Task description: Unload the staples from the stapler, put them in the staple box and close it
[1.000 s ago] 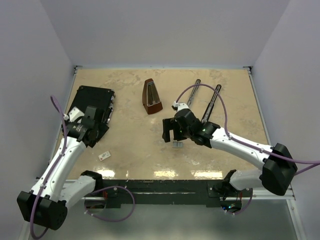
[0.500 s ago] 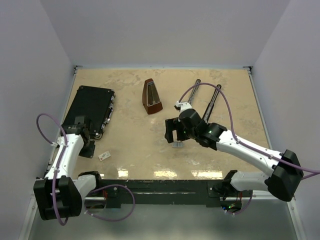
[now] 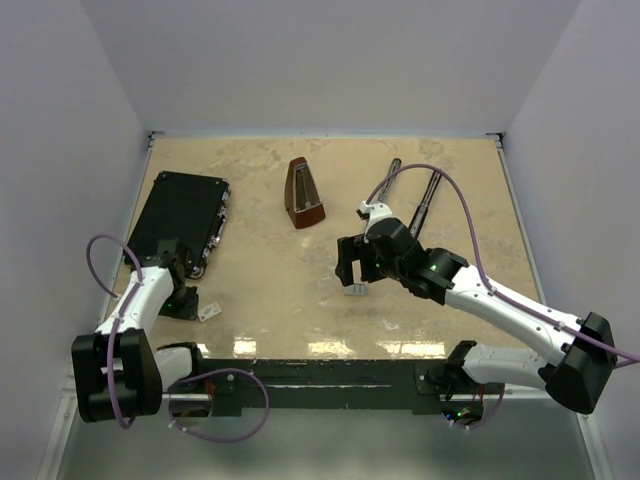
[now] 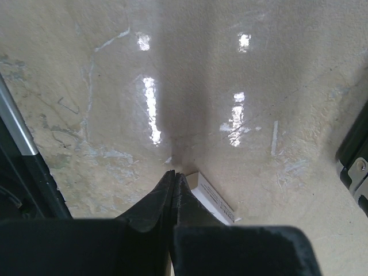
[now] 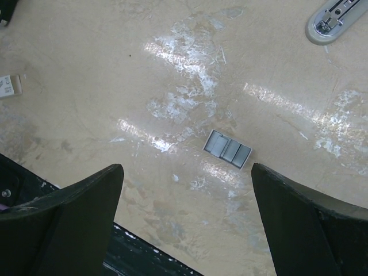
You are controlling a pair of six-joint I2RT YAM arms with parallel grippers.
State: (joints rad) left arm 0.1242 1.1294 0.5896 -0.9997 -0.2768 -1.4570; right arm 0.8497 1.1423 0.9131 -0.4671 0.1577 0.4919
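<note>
— Where does the tiny silvery-grey metal strip of staples point(image 5: 228, 149) lie?
— On the beige marbled table point(image 3: 260, 270), near its middle, below the right gripper point(image 5: 187, 171) and between its two fingers, touching neither.
— And the slim black-and-silver metal stapler point(image 3: 428, 205)?
— Behind the staples and to their right, apart from them, its two long arms spread on the tabletop.
— What is left of it?
— The brown pyramid metronome point(image 3: 303, 193) stands toward the far middle. Further left, along the left edge, lies the large flat black case point(image 3: 183, 215).
— Anything in front of the case?
— The small flat white rectangular piece point(image 4: 213, 198), near the front edge, just beside the left gripper point(image 4: 174, 178), on its right.
</note>
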